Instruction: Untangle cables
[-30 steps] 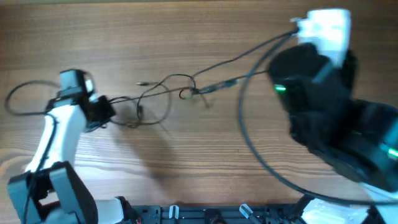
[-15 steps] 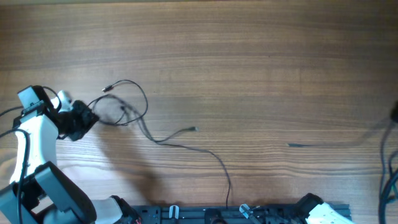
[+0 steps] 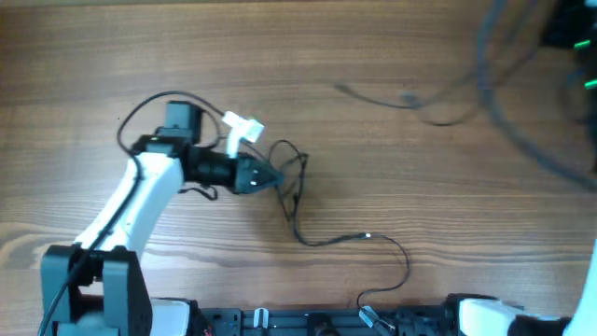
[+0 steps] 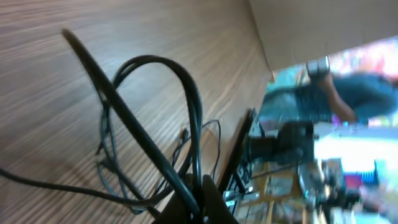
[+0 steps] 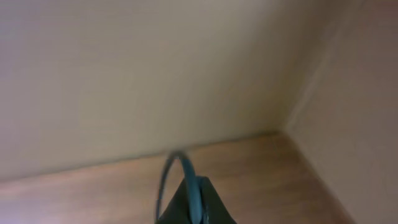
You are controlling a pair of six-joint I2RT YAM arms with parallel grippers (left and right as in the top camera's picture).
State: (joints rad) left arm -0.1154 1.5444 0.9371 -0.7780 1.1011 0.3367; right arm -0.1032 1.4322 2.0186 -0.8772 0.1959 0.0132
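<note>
The thin black cables show in the overhead view as a small looped tangle (image 3: 291,168) with a single strand (image 3: 373,238) trailing down to the table's front edge. My left gripper (image 3: 268,176) points right and is shut on the tangle. In the left wrist view its fingertips (image 4: 203,202) pinch several looping strands (image 4: 155,68) above the wood. Another thin strand (image 3: 410,101), blurred, stretches toward the top right. My right arm (image 3: 564,28) is a dark blur there. In the right wrist view the right gripper (image 5: 196,199) is shut on a thin cable (image 5: 180,163), raised high.
The wooden table (image 3: 392,177) fills the overhead view. Thicker arm cables loop behind the left arm (image 3: 140,110) and hang blurred at the right (image 3: 522,140). A black rail (image 3: 317,319) runs along the front edge. A pale wall (image 5: 155,68) shows in the right wrist view.
My left gripper has swung from the table's left edge toward the middle, carrying the tangle. The right arm has come back into view at the top right with a strand stretched toward it.
</note>
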